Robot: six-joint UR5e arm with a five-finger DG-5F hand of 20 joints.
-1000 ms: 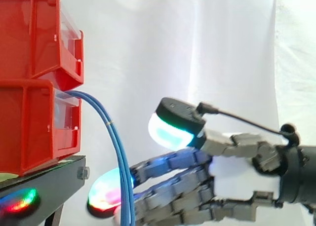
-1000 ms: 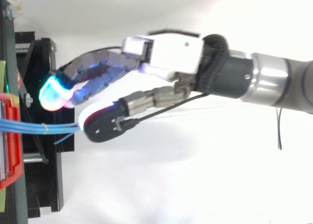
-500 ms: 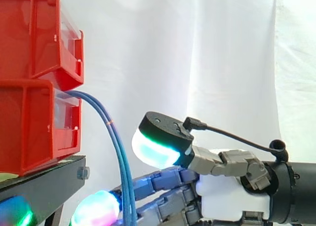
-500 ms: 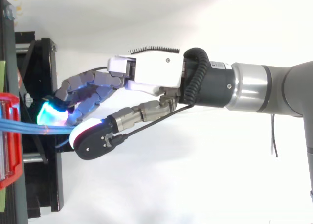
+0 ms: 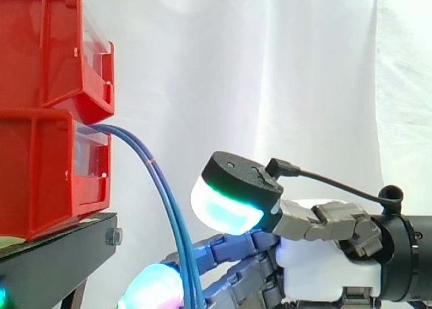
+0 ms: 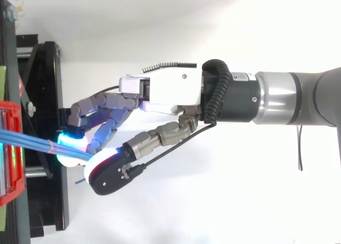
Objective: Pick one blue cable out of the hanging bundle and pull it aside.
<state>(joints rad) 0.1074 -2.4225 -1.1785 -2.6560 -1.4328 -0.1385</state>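
- The blue cables (image 5: 160, 187) are thin and run close together in one small bunch.
- They bend over and hang down, right at the front of the hand (image 5: 322, 268).
- A tiny reddish band sits on them, near the bend.

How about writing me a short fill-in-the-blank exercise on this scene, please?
1. The blue cables come out of the lower ___ bin.
2. In the side view the hand comes in from the ___ edge.
3. The bins rest on a ___ stand.
4. Behind everything hangs a ___ curtain.

Missing words: red; right; black; white.
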